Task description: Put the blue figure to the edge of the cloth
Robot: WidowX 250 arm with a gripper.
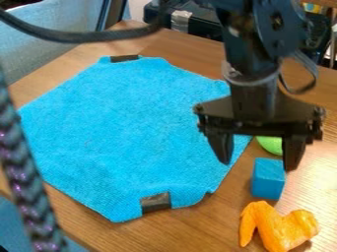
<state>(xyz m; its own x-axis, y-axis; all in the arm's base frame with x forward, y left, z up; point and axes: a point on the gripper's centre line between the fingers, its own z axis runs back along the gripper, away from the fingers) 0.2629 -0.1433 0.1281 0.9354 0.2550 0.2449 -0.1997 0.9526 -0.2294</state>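
Evidently, the gripper [258, 166] hangs spread apart near the blue block [267, 179].

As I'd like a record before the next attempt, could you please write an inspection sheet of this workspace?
Surface: wood-grain table under a roughly octagonal blue cloth, dark strips at two of the cloth's edges.
Job's things: blue block on the wood, off the cloth, beside its right-hand edge in the view.
Clutter: orange toy in front of the block; green rounded object behind it, partly hidden.
Gripper: open, holding nothing, over the block's area.
Cables: black cable across upper left; braided cord down the left side.
Surroundings: blue-grey surface beyond the table, upper left; dark equipment behind.
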